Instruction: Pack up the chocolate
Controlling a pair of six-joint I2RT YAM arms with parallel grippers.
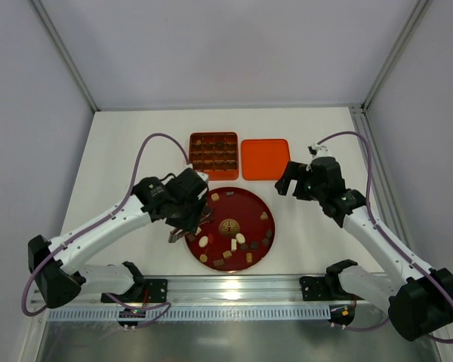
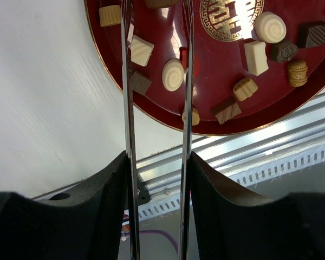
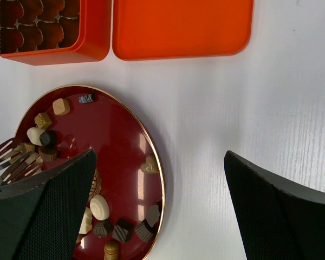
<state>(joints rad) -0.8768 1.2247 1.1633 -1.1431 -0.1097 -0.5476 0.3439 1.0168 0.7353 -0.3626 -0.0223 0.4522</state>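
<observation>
White table (image 1: 136, 143), grey enclosure walls around it. Round dark-red plate (image 1: 245, 204) sits mid-table with a gold emblem (image 2: 227, 19) at its centre. The chocolate (image 2: 173, 75) is all over the plate: cream, tan and dark brown bits, thickest from 4 to 8 o'clock, a few up near 12 and 2.

Orange box (image 1: 213, 135) with a grid of dark cells lies at 11 o'clock of the plate, apart from it. Whether the cells are filled, can't tell. Flat orange lid (image 1: 265, 158) is just beside the box, at 1 o'clock of the plate. Aluminium rail (image 1: 234, 283) runs along the table edge at 6 o'clock.

Left gripper (image 2: 158, 162) is over the plate's 9 o'clock rim, jaws squeezed onto thin metal tongs (image 2: 129, 108). The two blades run out over the plate, and a cream swirl piece shows between them. The tong tips are cut off in the left wrist view, so whether they hold a piece, can't tell.

Right gripper (image 3: 160, 162) is at 2 o'clock of the plate over bare table, jaws spread wide, holding nothing.
</observation>
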